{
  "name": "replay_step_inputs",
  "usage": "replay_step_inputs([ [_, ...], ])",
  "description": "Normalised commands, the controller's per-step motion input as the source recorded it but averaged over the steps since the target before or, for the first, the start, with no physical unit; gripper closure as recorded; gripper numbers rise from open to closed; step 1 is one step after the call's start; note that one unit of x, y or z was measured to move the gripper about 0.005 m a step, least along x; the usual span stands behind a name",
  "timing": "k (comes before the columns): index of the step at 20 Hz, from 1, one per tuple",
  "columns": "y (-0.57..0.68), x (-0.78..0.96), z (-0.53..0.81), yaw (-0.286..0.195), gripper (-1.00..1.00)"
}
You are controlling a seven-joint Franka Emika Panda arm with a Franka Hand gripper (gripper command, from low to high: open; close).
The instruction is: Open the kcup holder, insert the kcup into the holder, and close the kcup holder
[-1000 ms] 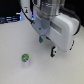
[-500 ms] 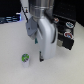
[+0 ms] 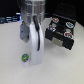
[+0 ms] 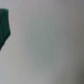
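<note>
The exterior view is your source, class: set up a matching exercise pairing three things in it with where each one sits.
Things:
1. kcup
2. kcup holder
3. robot arm

Places:
A. toward the exterior view's right, on the white table
B. low on the exterior view's left, on the table
C. centre, reaching down from the top edge

Pairs: 1-B, 2-A, 3-C

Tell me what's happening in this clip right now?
A single robot arm hangs over a white table, holding nothing that can be seen. The small pod with the green top lies loose on the table, beside the arm in the exterior view. The black pod holder sits at the exterior view's right, pods visible in it. The gripper itself is too blurred to read, and the wrist view shows little beyond table.
</note>
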Motion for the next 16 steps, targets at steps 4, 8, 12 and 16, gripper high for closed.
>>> replay_step_inputs([
  [4, -0.43, -0.13, -0.25, -0.299, -1.00],
  [8, -0.43, -0.10, -0.32, -0.299, -1.00],
  [12, -0.40, 0.00, -0.28, -0.290, -1.00],
  [16, -0.22, 0.01, -0.26, -0.268, -1.00],
])
